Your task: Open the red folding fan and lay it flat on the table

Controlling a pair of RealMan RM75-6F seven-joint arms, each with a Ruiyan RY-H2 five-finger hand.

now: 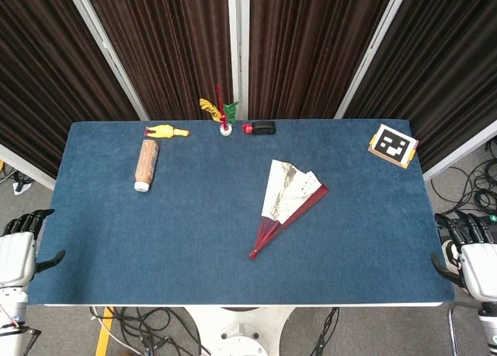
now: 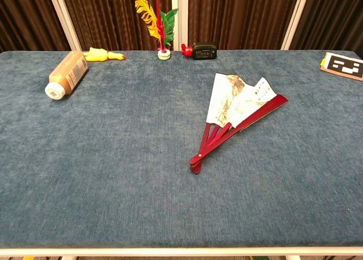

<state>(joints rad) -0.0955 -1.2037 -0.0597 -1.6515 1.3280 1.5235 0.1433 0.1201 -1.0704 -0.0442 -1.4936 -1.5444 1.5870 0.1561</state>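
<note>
The red folding fan [image 1: 286, 204] lies flat on the blue table, right of the middle, partly spread. Its pale printed leaf fans out toward the back and its red ribs meet at a pivot toward the front; in the chest view the fan [image 2: 235, 115] shows the same way. My left hand [image 1: 19, 247] hangs off the table's front left edge, fingers apart, holding nothing. My right hand [image 1: 470, 251] sits off the front right edge, also empty with fingers apart. Both hands are far from the fan and outside the chest view.
A brown bottle [image 1: 146, 165] lies on its side at the back left, with a yellow rubber chicken [image 1: 166, 130] behind it. A feather shuttlecock [image 1: 224, 116] and a small black and red object [image 1: 260, 127] stand at the back edge. A marker card [image 1: 393, 145] lies back right.
</note>
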